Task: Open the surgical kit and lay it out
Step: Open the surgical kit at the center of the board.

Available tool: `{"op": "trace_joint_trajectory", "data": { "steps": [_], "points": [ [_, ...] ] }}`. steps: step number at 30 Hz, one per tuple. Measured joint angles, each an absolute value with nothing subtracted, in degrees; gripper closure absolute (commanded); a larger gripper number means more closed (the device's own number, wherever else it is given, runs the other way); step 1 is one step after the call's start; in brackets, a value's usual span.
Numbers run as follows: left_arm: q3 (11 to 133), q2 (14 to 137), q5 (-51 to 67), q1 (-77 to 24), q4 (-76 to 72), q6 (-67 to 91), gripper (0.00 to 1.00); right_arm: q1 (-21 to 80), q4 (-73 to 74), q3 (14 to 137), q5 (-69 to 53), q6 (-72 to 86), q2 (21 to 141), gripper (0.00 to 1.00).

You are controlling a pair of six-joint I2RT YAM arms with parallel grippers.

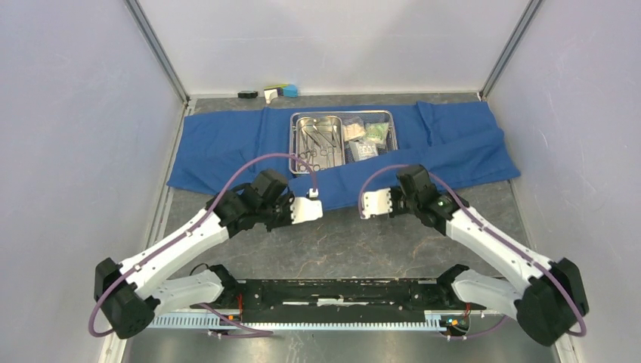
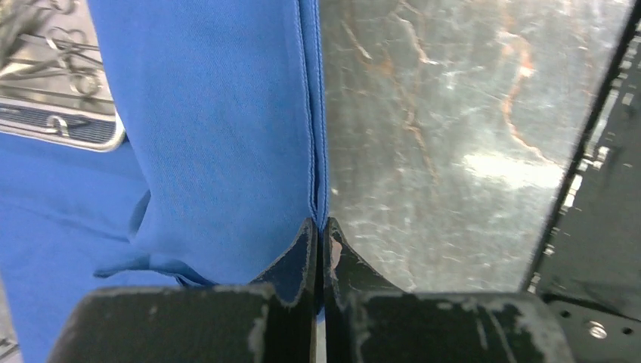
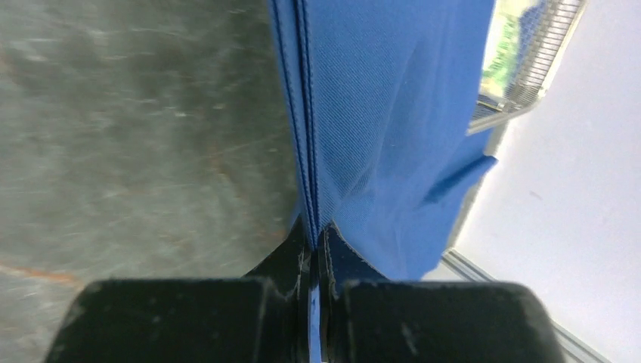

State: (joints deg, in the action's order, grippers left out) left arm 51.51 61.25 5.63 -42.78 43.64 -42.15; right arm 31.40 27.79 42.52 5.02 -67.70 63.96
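The blue cloth wrap lies spread wide across the back of the table. The steel mesh tray sits on its middle. Slim metal instruments lie in the inner pan on the left, and clear packets lie on the right. My left gripper is shut on the hemmed near edge of the cloth, seen between the jaws in the left wrist view. My right gripper is shut on the same near edge, seen in the right wrist view. The tray corner shows beyond.
Small objects, one black, one white and one blue-yellow, lie at the back wall. Enclosure walls stand on the left, right and back. A black rail with the arm bases runs along the near edge. Bare mottled tabletop lies between cloth and rail.
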Motion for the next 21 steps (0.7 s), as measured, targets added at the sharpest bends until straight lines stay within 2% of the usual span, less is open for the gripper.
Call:
{"op": "trace_joint_trajectory", "data": {
  "steps": [6, 21],
  "points": [
    [46.5, 55.3, 9.6, -44.4, 46.5, -38.3, 0.98, 35.6, 32.3, 35.1, 1.2, -61.5, 54.5, 0.97],
    [45.1, 51.9, 16.3, -46.1, 52.8, -36.8, 0.98, 38.5, 43.2, 32.0, -8.3, -53.4, 48.1, 0.93]
  ]
}}
